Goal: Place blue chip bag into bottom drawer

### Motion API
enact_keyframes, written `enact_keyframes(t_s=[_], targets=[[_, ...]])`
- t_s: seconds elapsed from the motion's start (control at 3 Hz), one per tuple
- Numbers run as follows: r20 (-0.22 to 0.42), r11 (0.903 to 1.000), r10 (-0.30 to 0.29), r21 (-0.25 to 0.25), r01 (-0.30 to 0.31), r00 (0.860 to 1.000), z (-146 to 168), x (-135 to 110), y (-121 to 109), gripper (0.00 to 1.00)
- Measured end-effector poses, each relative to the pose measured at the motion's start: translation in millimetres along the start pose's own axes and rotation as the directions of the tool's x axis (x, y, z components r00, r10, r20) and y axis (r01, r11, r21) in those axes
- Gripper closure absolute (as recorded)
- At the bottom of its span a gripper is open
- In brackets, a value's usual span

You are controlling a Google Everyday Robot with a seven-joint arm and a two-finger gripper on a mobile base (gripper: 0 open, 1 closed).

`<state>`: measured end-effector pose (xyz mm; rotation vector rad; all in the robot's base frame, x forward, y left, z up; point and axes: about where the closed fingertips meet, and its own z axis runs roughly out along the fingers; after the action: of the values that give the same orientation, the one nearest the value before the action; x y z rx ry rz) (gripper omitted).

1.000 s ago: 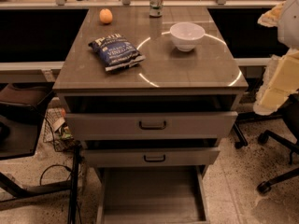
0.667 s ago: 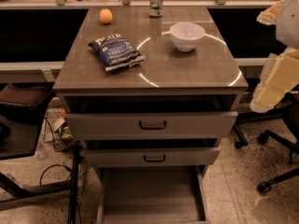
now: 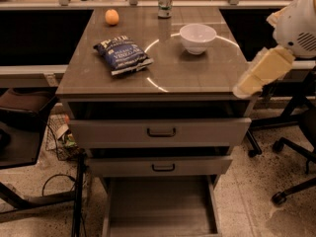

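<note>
The blue chip bag (image 3: 122, 55) lies flat on the left half of the brown cabinet top (image 3: 197, 75), dark blue with white lettering. The bottom drawer (image 3: 160, 204) is pulled out at floor level, a grey tray with nothing in it. My gripper (image 3: 244, 89) hangs at the right edge of the cabinet top, a pale wedge under the white arm (image 3: 298, 26), well to the right of the bag and apart from it. It holds nothing that I can see.
A white bowl (image 3: 197, 37) stands on the top right of the bag, an orange (image 3: 112, 17) and a can (image 3: 165, 0) at the back. The two upper drawers (image 3: 160, 131) stand slightly ajar. Office chair legs (image 3: 291, 154) are at the right, a dark chair (image 3: 22, 120) at the left.
My gripper has moved left, from beside the cabinet to its right edge. The bag and drawers have not moved.
</note>
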<state>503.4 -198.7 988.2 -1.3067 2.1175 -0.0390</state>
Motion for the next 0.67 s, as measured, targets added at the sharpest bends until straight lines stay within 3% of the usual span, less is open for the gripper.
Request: enact_keyframes(t_s=[0.33, 0.67], targets=[[0.191, 0.9905, 0.136, -0.008, -0.137, 0.972, 34.9, -17.4, -23.6, 0.00], [0.400, 0.9807, 0.177, 0.006, -0.196, 0.899, 54.7, -52.9, -58.6, 0.00]])
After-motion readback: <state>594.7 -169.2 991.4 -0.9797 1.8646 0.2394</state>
